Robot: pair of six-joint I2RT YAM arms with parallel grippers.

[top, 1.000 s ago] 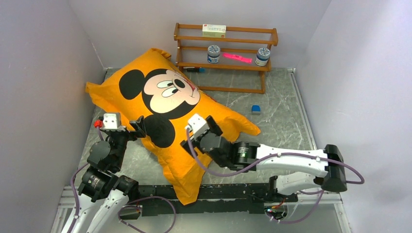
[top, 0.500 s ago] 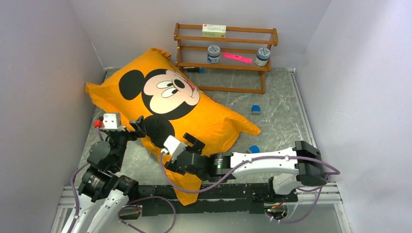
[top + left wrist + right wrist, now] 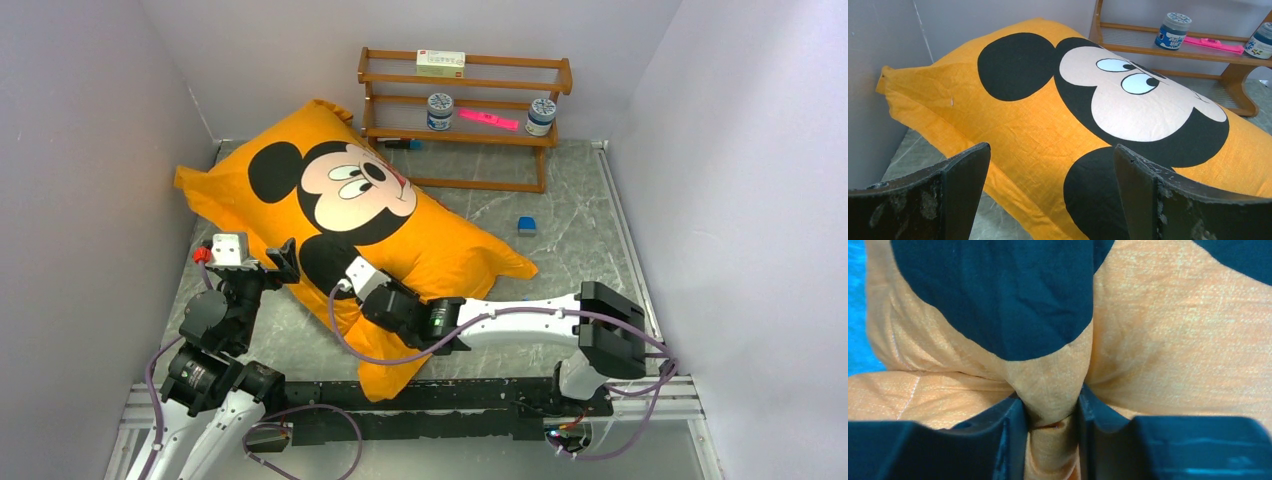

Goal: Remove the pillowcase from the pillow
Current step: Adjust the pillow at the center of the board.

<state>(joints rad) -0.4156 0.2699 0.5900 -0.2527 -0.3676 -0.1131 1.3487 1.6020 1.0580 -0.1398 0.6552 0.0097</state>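
**Right claw pinches the Mickey cover; left claw stands spread**

Top view: the pillowcase (image 3: 440, 250) lies slantwise across the left half of the table (image 3: 580, 230), Mickey face up, one corner against the left wall and its near end reaching the front rail. It is plump and full, and the pillow inside is wholly covered. The right gripper (image 3: 368, 298) reaches in from the right and presses into the cover's near part, below the black ear. The left gripper (image 3: 283, 258) sits at the cover's left edge. By the back wall stands a wooden rack (image 3: 465, 100). Its top shelf holds a flat box (image 3: 441, 62). The shelf below holds two lidded jars (image 3: 440, 110) (image 3: 541, 116), with a pink item (image 3: 489, 119) lying between them. A small blue block (image 3: 526, 224) rests on the table, apart from the cover.

Left wrist view: the left claw's two fingers (image 3: 963, 185) stand spread wide with nothing between them, the printed face just beyond. Two jars (image 3: 1173, 30) and the pink item (image 3: 1213, 45) show on the rack shelf behind.

Right wrist view: the right claw's fingers (image 3: 1013, 435) are drawn in on a raised fold of orange cloth, pinching the pillowcase just below a black patch.
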